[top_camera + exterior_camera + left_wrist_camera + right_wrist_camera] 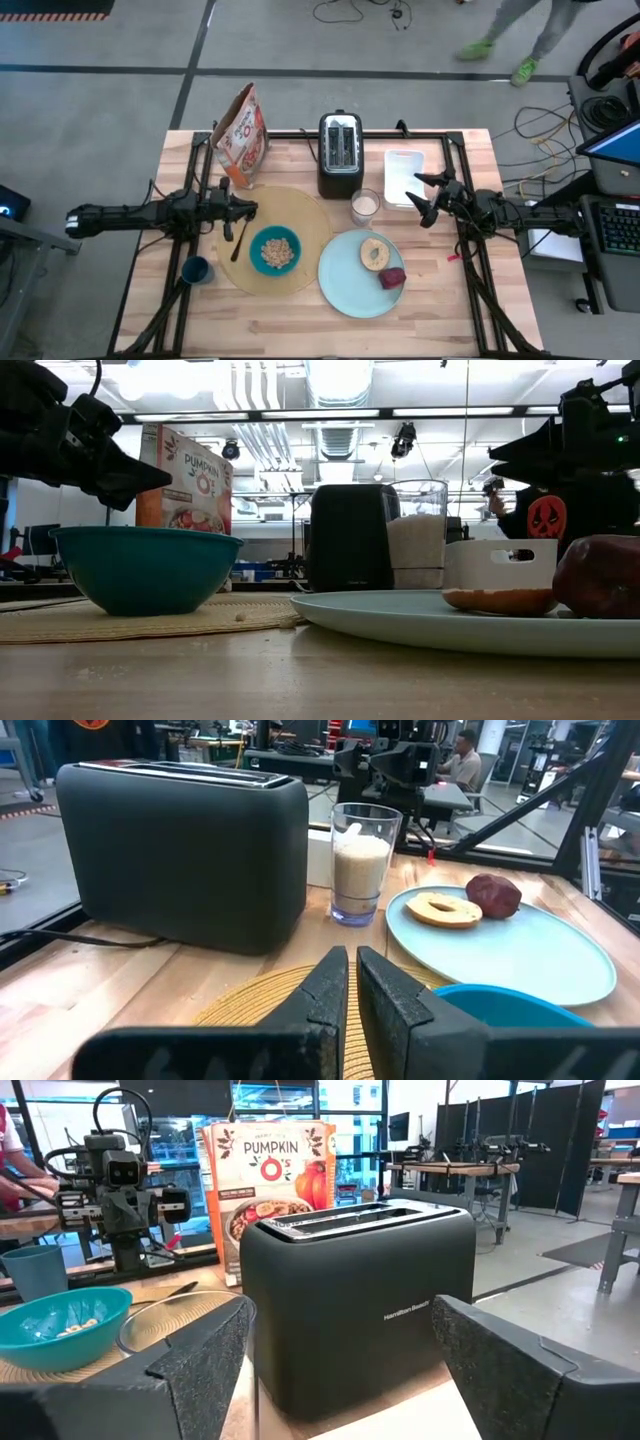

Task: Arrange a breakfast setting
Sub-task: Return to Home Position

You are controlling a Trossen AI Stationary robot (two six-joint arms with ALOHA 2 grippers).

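A round tan placemat (300,215) lies mid-table with a teal bowl (275,250) of cereal on it and a black spoon (239,241) along its left part. To its right a pale-blue plate (350,285) carries a round bread (375,254) and a dark red fruit (392,278). A dark blue cup (196,269) stands left of the mat. My left gripper (250,208) hovers shut over the mat's left edge, holding nothing. My right gripper (425,195) stands open near the white container, pointing at the toaster, with nothing between its fingers.
A black toaster (340,152) stands at the back centre, with a cereal box (240,135) to its left and a white container (404,178) to its right. A glass of milk (365,206) stands between toaster and plate. A person's legs show beyond the table.
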